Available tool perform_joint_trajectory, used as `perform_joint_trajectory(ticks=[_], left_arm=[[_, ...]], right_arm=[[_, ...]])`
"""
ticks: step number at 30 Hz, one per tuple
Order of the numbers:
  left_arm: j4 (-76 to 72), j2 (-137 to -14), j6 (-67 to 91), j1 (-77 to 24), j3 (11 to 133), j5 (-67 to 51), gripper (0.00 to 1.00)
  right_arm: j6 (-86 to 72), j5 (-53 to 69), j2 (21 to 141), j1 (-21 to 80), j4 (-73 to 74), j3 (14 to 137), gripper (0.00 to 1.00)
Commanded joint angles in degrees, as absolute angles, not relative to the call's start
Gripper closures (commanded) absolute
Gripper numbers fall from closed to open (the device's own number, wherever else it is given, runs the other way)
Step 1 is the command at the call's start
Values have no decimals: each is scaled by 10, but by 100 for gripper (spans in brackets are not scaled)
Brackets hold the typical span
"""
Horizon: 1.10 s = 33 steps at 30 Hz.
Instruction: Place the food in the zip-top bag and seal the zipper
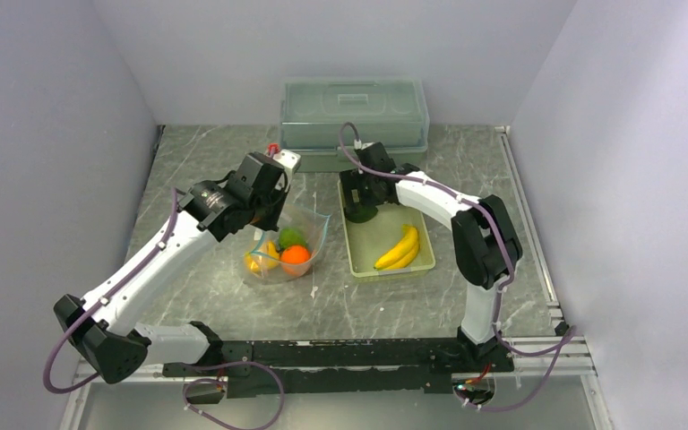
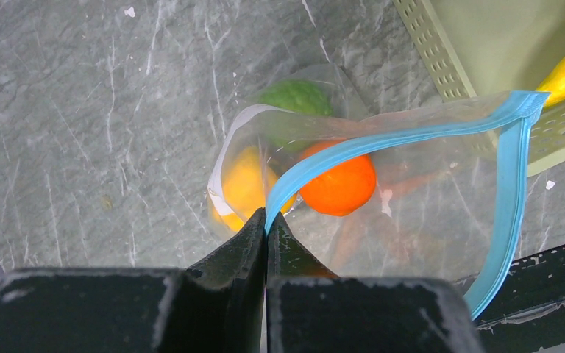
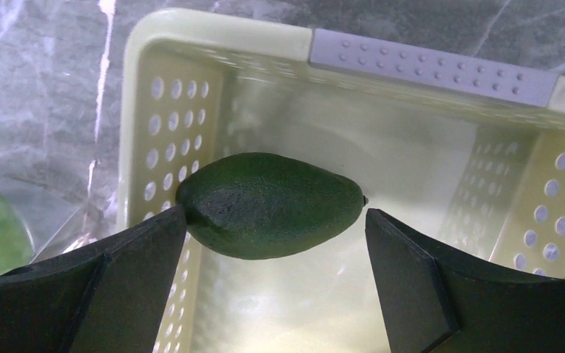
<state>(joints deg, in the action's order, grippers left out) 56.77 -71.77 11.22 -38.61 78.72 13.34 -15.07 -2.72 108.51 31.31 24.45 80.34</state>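
Observation:
The clear zip-top bag (image 1: 309, 231) stands left of centre, mouth held up. My left gripper (image 2: 266, 213) is shut on its teal zipper (image 2: 382, 136) at the far rim. Inside lie an orange ball (image 2: 338, 187), a yellow pepper (image 2: 246, 184) and a light green fruit (image 2: 298, 95). My right gripper (image 3: 276, 212) is open inside the pale green basket (image 3: 213, 44), its jaws on either side of the dark green avocado (image 3: 268, 191). The left finger is at the avocado's blunt end, and a small gap shows at the right one. Yellow bananas (image 1: 400, 248) lie at the basket's near end.
A large translucent green lidded box (image 1: 354, 112) stands at the back, just behind the basket (image 1: 363, 260). The bag's side nearly touches the basket's left wall. Grey walls close in the marble table on three sides.

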Motion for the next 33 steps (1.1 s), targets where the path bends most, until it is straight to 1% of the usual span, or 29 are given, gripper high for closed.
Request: perform_joint_trajectory(ticks=[1,5,10,21,26,33], left_arm=[[553,-717,105,-388,790,132,91],[552,-719,104,-388,793,130,91],[549,-721,104,-388,795,125,91],[548,-716,113,-388,790,111,92],[547,-715,114,-388,788,112,92],[548,-715,112,-388,789,113,92]], right_arm=[[-165,-70,1090,311,259,825,5],[-154,-80,1083,311,266,806,6],[-152,-90,1043,311,260,760,7],[-175,-101,975,311,263,713,7],[-213,-91,955,311,250,708,6],[-266,-95,975,311,235,732,4]])
